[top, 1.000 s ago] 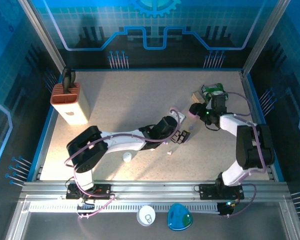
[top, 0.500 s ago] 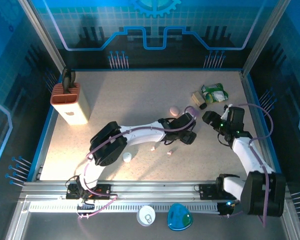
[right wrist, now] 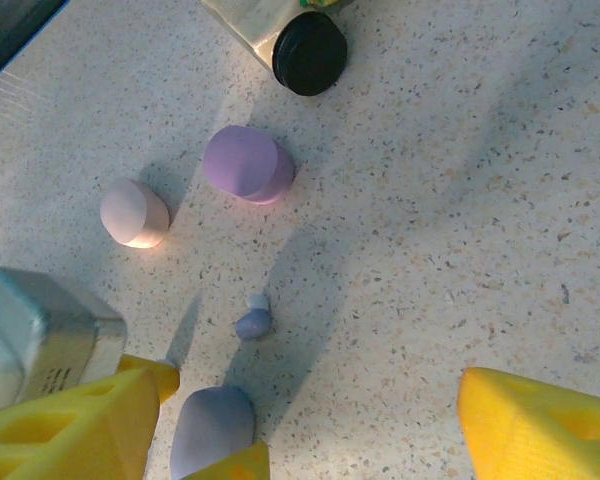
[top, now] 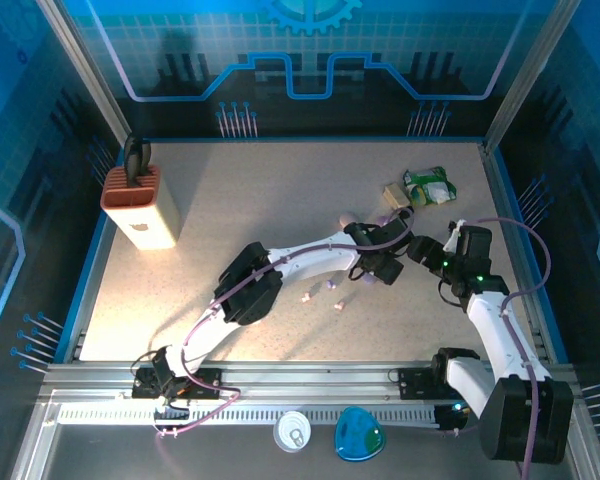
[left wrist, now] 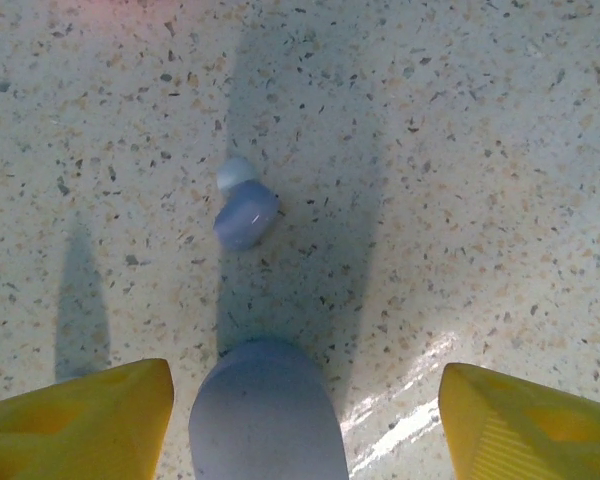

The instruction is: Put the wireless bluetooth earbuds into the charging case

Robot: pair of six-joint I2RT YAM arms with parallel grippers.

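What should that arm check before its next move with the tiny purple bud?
1. Left claw open: ok.
2. Lilac case sits inside that claw, with a gap on one side, so not gripped: ok.
3. Lilac earbud lies free just beyond the case, in plain sight: ok.
4. Case lid open to take the earbud: cannot tell.
5. Right claw open and holding nothing: ok.

Speckled table (left wrist: 480, 150) shines glossy; lilac earbud (left wrist: 245, 215) and case (left wrist: 265, 410) look smooth plastic.
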